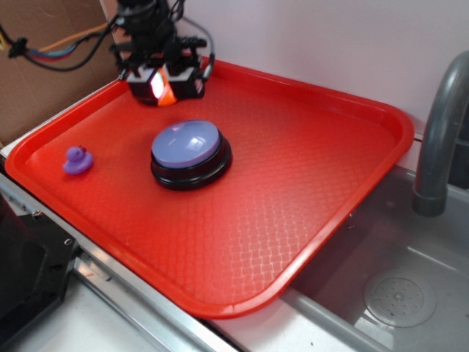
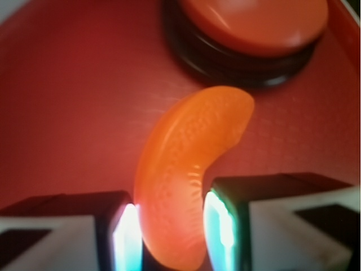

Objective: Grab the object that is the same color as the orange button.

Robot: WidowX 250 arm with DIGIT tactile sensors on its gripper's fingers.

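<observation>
The fingers (image 2: 169,226) are closing narrowly on the orange toy (image 2: 189,169); in the wrist view both lit pads (image 2: 128,234) are pressing against its lower, thicker end, one on each flank, so the toy is sitting directly between them and curving away ahead. Whether it is lifted clear of the red tray (image 1: 308,183) cannot be told from either view.

Handling judgement: the toy is appearing small, glossy and hollow-looking, so it is likely light and stiff, with a slick, finely dimpled skin. The curved flanks are offering little flat purchase; the present hold across the broad lower body looks the soundest place, since the tapering tip would be slipping out under squeeze. A firm, steady pinch is advised.

Just beyond the toy's tip, ahead of the fingers, the orange button (image 2: 254,22) is resting on its black base, near the tray's rim.

In the exterior view, the purple button (image 1: 189,150) is standing some way out from the fingers toward the tray's middle, and the purple duck (image 1: 78,160) is lying well apart near the tray's edge
</observation>
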